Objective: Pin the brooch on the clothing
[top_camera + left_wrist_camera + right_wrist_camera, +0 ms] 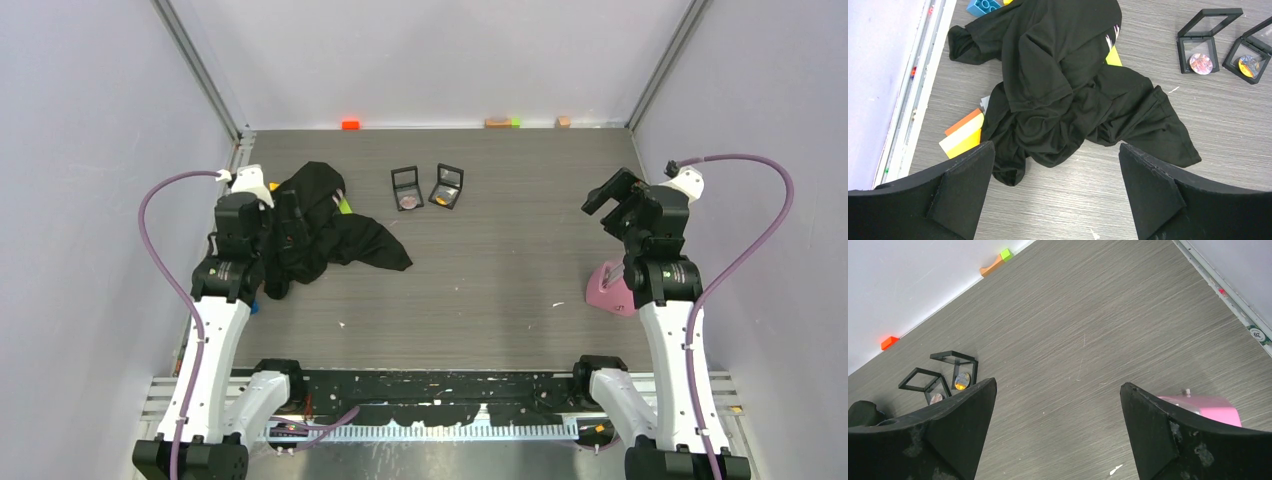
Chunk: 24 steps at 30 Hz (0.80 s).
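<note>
Two black display boxes sit open mid-table. The left box point(407, 188) holds a pinkish brooch point(1201, 63), and the right box point(447, 186), just beside it, holds an orange-gold brooch point(1248, 66). Grey wood-grain table point(500, 270), pale lilac walls point(430, 60). Over on the left the black T-shirt point(325, 235) lies crumpled, with the left gripper point(1055, 150) hovering above it, fingers spread. Orange and yellow blocks point(962, 134) peek from under the cloth. Far right, the right gripper point(1058, 387) hangs spread too, with a pink object point(610, 288) beside its arm.
</note>
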{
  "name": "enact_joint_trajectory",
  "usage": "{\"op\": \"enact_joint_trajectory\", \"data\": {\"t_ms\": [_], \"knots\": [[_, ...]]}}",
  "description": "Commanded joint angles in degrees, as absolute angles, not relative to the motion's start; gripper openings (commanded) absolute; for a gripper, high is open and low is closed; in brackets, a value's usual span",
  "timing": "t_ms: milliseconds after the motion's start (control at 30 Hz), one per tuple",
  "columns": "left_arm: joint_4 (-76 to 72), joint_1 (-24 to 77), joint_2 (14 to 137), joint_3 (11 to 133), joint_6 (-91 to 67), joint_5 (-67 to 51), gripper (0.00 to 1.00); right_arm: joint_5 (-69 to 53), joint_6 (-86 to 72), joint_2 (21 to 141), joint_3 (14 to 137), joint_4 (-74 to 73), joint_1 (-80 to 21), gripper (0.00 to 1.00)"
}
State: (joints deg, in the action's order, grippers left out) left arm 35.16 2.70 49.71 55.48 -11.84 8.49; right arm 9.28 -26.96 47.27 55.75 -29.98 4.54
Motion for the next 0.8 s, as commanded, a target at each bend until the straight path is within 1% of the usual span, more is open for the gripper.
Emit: {"op": "enact_joint_trajectory", "data": {"t_ms": [0, 233, 367, 433, 500, 567, 633, 767], "knots": [[33.7, 3.2, 49.7, 56.6, -12.5, 9.0, 0.98, 9.9, -26.2, 47.0, 57.7, -30.7, 4.7, 1.00], [36.7, 3.2, 52.8, 56.0, -12.5, 11.6, 0.98, 5.3, -27.8, 47.5, 56.5, -30.3, 4.7, 1.00], [40.6, 3.0, 61.1, 58.7, -10.5, 10.1, 0.98, 1.5, -28.7, 47.8, 55.6, -29.9, 4.7, 1.00], [42.1, 1.8, 65.8, 60.5, -10.6, 6.8, 0.98, -0.3, -29.3, 48.3, 54.9, -29.4, 4.7, 1.00], [42.4, -0.5, 69.9, 62.0, -11.5, 4.3, 0.98, -2.8, -29.7, 49.2, 54.7, -29.2, 4.7, 1.00], [42.8, -5.1, 73.8, 63.5, -12.7, 0.9, 0.98, -4.7, -29.7, 50.1, 54.6, -29.3, 4.7, 1.00], [43.3, -7.6, 77.3, 65.0, -14.0, 0.3, 0.98, -5.8, -29.7, 50.8, 54.2, -29.2, 4.7, 1.00], [42.2, -8.5, 82.9, 66.5, -14.8, 0.9, 0.98, -6.6, -29.3, 52.0, 53.2, -29.2, 4.7, 1.00]]}}
